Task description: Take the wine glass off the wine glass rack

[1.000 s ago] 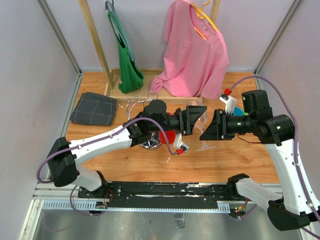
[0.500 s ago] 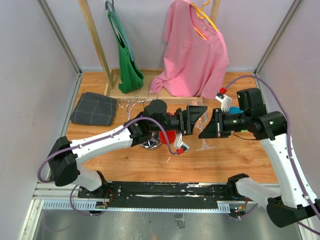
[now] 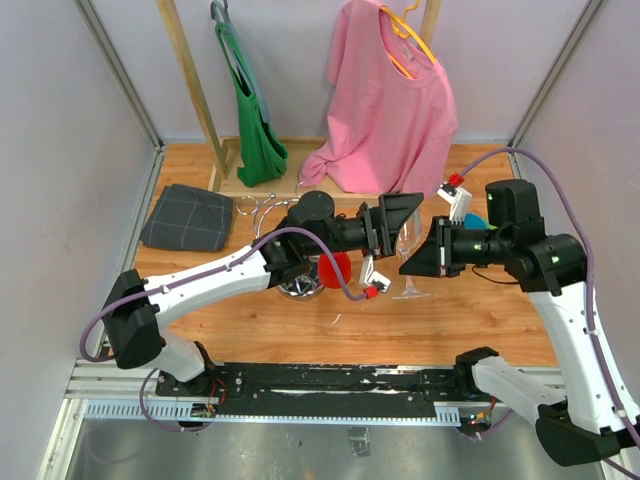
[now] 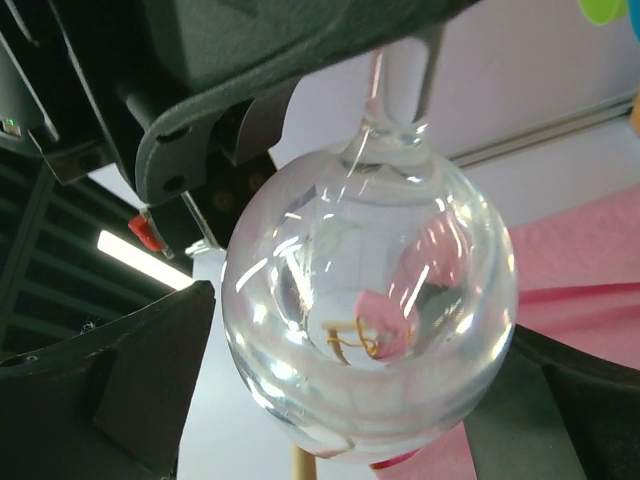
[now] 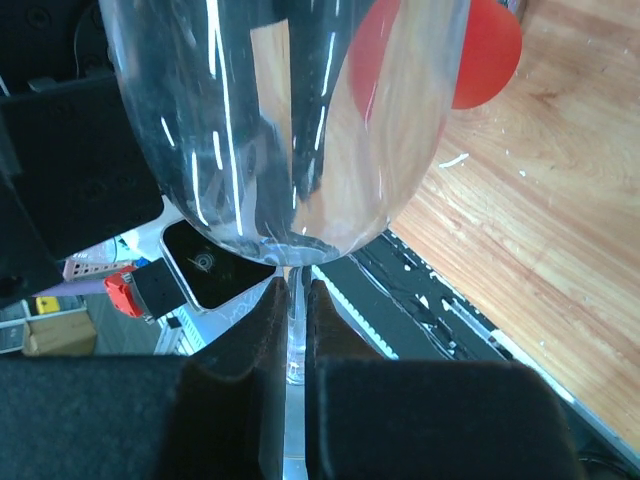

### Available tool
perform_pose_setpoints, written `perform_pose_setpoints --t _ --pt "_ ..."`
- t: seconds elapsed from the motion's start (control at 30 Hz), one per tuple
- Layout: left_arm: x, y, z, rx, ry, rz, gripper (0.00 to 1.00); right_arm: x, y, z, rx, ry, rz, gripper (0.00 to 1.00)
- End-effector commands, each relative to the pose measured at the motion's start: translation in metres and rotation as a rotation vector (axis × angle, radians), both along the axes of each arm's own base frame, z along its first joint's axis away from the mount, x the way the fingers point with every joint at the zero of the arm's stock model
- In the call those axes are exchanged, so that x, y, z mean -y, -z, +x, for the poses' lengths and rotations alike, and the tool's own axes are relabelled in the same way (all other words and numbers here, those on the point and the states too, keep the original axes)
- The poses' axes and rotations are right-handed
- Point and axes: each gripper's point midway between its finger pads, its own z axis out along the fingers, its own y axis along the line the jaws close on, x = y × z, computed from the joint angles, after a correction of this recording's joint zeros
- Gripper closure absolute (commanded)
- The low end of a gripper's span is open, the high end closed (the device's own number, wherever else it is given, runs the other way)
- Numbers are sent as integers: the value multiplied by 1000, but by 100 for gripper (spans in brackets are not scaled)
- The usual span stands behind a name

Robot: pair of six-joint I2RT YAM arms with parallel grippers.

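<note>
The clear wine glass [image 3: 407, 243] stands upright between my two grippers, right of centre, its foot well above the tabletop. My right gripper [image 3: 424, 258] is shut on its stem just under the bowl, as the right wrist view [image 5: 292, 285] shows. The bowl [image 4: 370, 300] fills the left wrist view. My left gripper [image 3: 400, 222] is open, with a finger [image 4: 110, 400] on each side of the bowl and only thin gaps showing. The chrome wine glass rack [image 3: 262, 209] stands left of them. Its round base [image 3: 299, 288] is partly hidden under my left arm.
A red round object [image 3: 335, 268] lies under my left arm and also shows in the right wrist view [image 5: 485, 55]. A grey folded cloth [image 3: 187, 217] lies at the left. A pink shirt [image 3: 390, 110] and a green bag [image 3: 255, 120] hang on the wooden frame [image 3: 190, 85] behind.
My left gripper has swung up and slightly back around the bowl. My right arm shifted a little with the stem held. The glass foot stays in the same spot.
</note>
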Motion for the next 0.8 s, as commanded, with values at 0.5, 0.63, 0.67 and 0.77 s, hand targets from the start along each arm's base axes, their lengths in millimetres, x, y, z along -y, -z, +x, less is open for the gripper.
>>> perform_pose_setpoints --t 0.5,0.63,0.67,0.77 --pt "-30 -97 7 25 -114 -285 1 17 -47 10 238 140 2 99" --pt "-35 -98 12 -11 -146 -305 1 23 -59 8 287 172 -2 99" --pt "-36 -98 15 -23 -158 -311 1 25 -62 7 295 181 -5 99" --pt "-40 -96 23 -47 -205 -323 1 30 -68 4 319 202 -16 99"
